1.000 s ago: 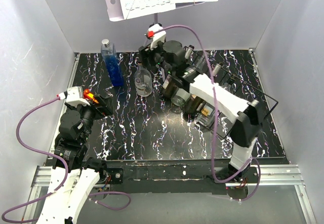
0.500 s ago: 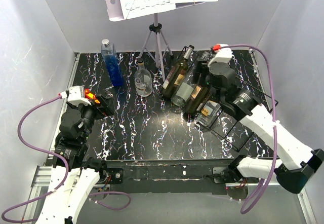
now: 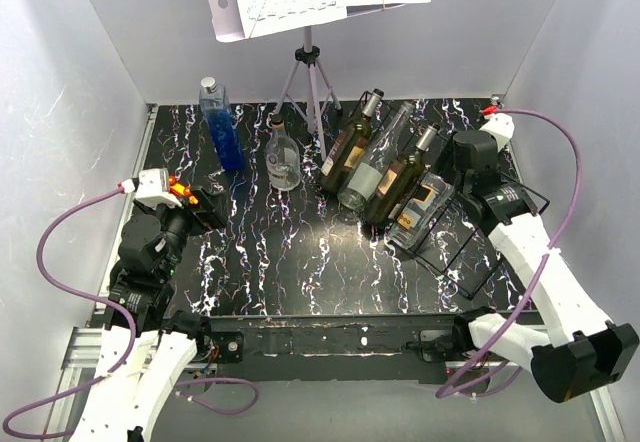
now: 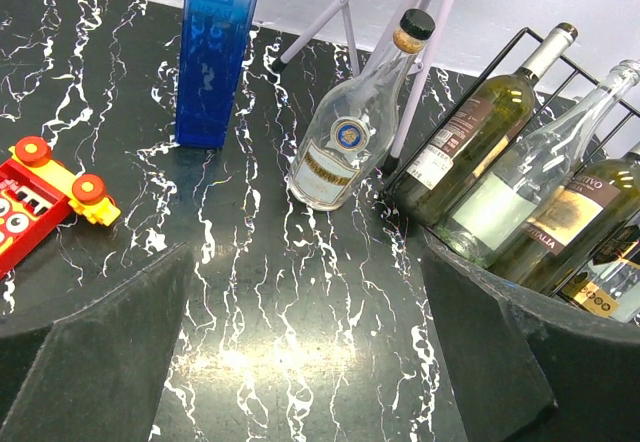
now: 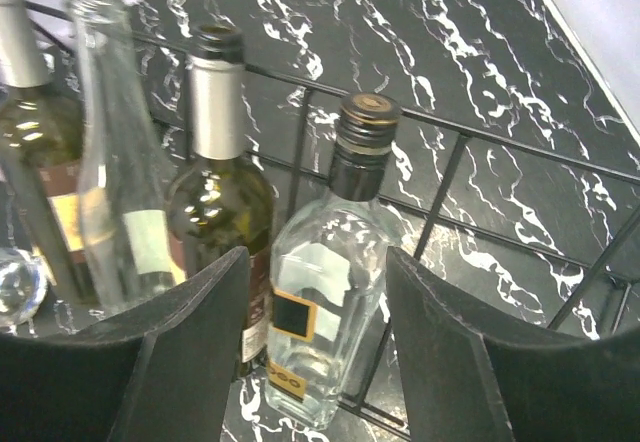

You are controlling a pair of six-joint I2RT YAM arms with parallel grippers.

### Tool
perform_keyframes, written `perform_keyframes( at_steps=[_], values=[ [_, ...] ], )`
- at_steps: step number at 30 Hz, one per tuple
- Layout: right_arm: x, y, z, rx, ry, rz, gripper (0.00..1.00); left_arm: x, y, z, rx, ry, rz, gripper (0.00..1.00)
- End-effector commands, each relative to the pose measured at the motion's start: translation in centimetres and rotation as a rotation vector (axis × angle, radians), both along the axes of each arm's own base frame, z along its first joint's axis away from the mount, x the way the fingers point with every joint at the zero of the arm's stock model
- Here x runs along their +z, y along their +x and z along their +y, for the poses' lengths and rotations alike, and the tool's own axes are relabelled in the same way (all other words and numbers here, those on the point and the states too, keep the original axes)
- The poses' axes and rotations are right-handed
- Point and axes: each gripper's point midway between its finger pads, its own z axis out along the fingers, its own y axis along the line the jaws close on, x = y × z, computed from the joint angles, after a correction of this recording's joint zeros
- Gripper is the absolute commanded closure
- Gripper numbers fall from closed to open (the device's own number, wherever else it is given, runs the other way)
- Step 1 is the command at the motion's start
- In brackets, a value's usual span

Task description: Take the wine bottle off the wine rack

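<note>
The black wire wine rack [image 3: 487,245] stands at the table's right and holds several bottles leaning right. Among them are two dark green wine bottles [image 3: 349,149] [image 3: 403,179], a tall clear one [image 3: 375,162] and a flat clear bottle [image 5: 330,302] with a dark cap. My right gripper [image 3: 458,169] hovers over the rack's back right. In the right wrist view its jaws [image 5: 318,262] are open. They frame the flat clear bottle with gaps on both sides, and the foil-necked wine bottle [image 5: 215,177] shows beside the left finger. My left gripper [image 4: 305,362] is wide open over bare table at the left.
A blue square bottle [image 3: 221,122] and a round clear bottle [image 3: 283,159] stand at the back left. The grey tripod music stand [image 3: 308,70] is behind them. A red and yellow toy [image 4: 40,197] lies by the left gripper. White walls close three sides.
My right arm has swung from the back middle, over the bottles, to the rack's right side. Its jaws have narrowed. The left arm has not moved.
</note>
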Motion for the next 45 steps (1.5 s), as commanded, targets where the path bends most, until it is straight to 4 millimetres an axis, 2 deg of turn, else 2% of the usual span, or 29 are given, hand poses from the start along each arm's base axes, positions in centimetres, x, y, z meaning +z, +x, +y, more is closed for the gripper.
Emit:
perform_keyframes(
  at_steps=[1,5,10,14,21,24,27,31,34,38,43,45],
  values=[
    [-1.9,1.1,-0.4,-0.007,0.045,0.02,0.36,0.4,0.1,-0.4,-0.021,0.005,-0.011,0.02],
    [-2.7,2.6,-1.6,-0.039,0.055,0.009,0.35,0.5,0.1,-0.6,-0.032,0.005,-0.011,0.02],
    [-3.7,4.5,-2.0,-0.034,0.086,-0.003,0.35,0.5,0.1,-0.6,-0.032,0.006,-0.011,0.02],
    [-5.0,5.3,-2.2,-0.039,0.083,0.029,0.35,0.4,0.0,-0.5,-0.027,0.008,-0.011,0.02],
    [-6.0,6.3,-2.1,-0.004,0.106,0.03,0.38,0.5,0.1,-0.5,-0.029,0.008,-0.011,0.02],
    [-6.4,6.5,-2.2,0.001,0.108,0.017,0.44,0.5,0.1,-0.6,-0.033,0.007,-0.013,0.02],
    [-6.6,6.7,-2.1,0.026,0.107,0.01,0.62,0.6,0.0,-0.6,-0.032,0.007,-0.014,0.02],
    [-5.0,5.9,-1.7,0.081,0.088,-0.032,0.82,0.5,0.1,-0.5,-0.029,0.008,-0.013,0.02],
    [-1.9,4.7,-1.0,0.151,0.089,-0.105,0.99,0.5,0.1,-0.6,-0.033,0.007,-0.013,0.02],
    [3.2,2.3,1.5,0.317,0.12,-0.242,0.99,0.5,0.0,-0.7,-0.038,0.005,-0.012,0.02],
    [7.3,0.0,3.4,0.437,0.071,-0.359,0.99,0.7,0.0,-0.7,-0.036,0.004,-0.018,0.02],
    [8.6,-1.1,4.9,0.516,0.062,-0.407,0.99,0.6,0.0,-0.6,-0.037,0.006,-0.017,0.02]
  ],
)
